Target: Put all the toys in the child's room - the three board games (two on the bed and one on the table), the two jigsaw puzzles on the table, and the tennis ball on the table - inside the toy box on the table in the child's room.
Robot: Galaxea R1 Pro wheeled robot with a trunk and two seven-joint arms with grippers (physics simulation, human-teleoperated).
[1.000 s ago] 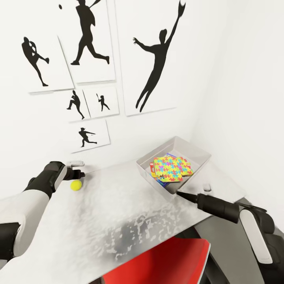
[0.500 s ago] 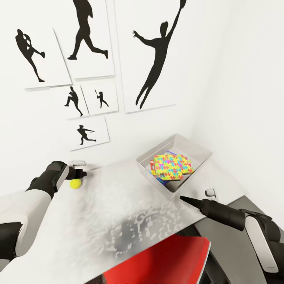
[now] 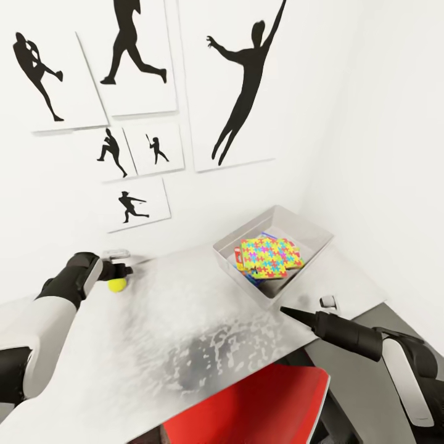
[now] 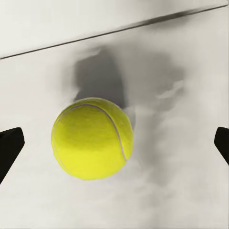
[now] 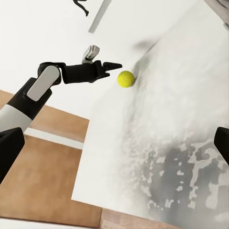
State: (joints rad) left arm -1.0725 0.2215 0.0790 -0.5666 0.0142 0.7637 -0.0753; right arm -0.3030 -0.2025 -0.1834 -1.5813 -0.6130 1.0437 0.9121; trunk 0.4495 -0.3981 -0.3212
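Yellow-green against the mottled grey table point(image 3: 185, 333), the tennis ball point(image 3: 117, 284) sits near the wall while the left gripper point(image 3: 123, 269) hovers at it, fingers spread wide. In the left wrist view the ball point(image 4: 91, 138) lies between the two dark fingertips point(image 4: 8, 150) with clear space on either side, so nothing is yet held. A clean pick would likely mean centring the ball a little better between the fingers, lowering until they straddle its widest part, then closing gently, since a round ball may roll off if nudged from one side. The toy box point(image 3: 311, 231) stands well apart at the table's far corner, with a jigsaw puzzle point(image 3: 269, 257) lying on top of other flat toys inside. The right gripper point(image 3: 285, 310) points its tip at the table just beside the box's near rim; its fingertips at the edges of the right wrist view suggest it is open and holding nothing.
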